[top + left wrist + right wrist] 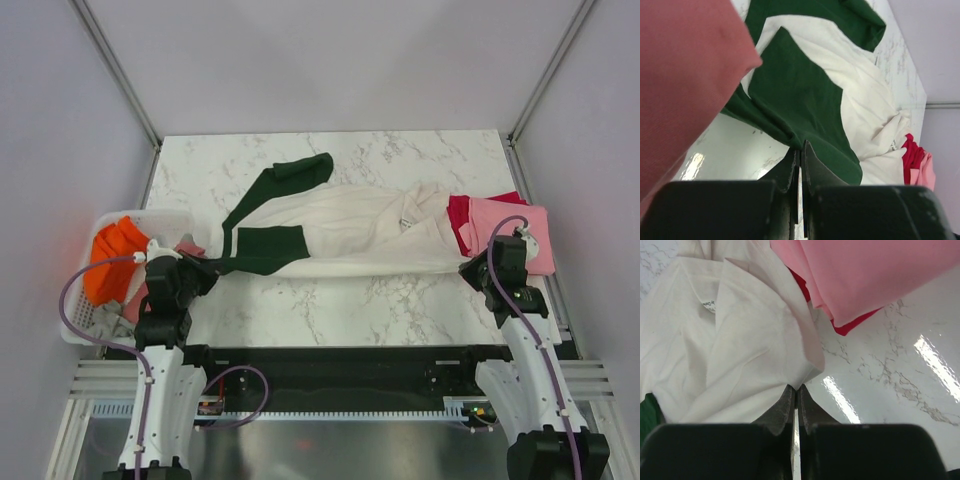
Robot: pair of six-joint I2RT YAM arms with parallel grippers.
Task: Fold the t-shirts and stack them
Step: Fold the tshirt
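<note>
Looking limp, the cream shirt (350,235) lay pinched at its edges: left gripper (801,159) at nine o'clock, right gripper (796,397) at three.

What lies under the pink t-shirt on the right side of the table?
A crimson t-shirt shows beyond the left edge of the pink t-shirt. The pink cloth covers the rest, so whether anything else lies beneath cannot be seen.

Six t-shirts (350,235), one basket (160,214)

white marble-patterned table (330,310) enclosed by plain pale walls (330,60).
</note>
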